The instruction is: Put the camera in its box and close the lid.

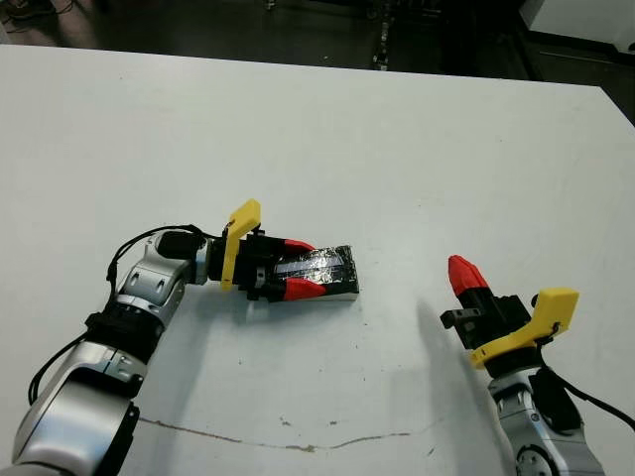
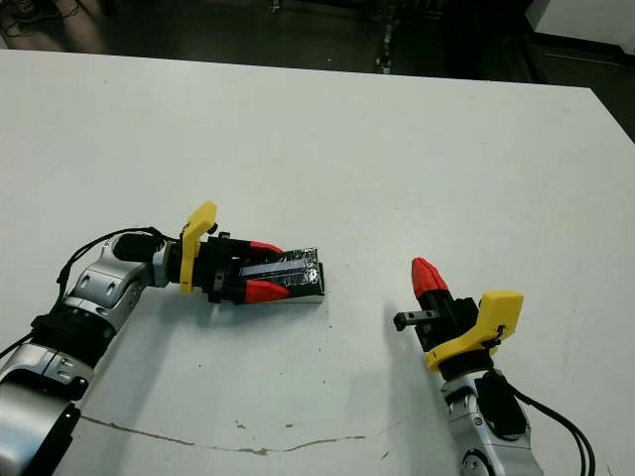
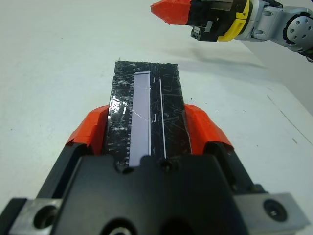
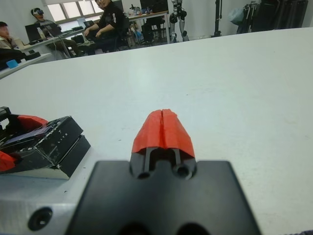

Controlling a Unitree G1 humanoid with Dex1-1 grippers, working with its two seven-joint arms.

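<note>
The lid, black and crinkled with a pale strip, lies flat on top of the box, of which a black end and a pale lower side show. My left gripper reaches in from the left and is shut on the lid, one red finger pressed along each long side. The camera is hidden. My right gripper hovers shut and empty to the right of the box, a hand's width away, with its fingertips pressed together.
White table all around, its far edge at the back and a thin dark crack line near the front. Seated people and desks show beyond the table in the right wrist view.
</note>
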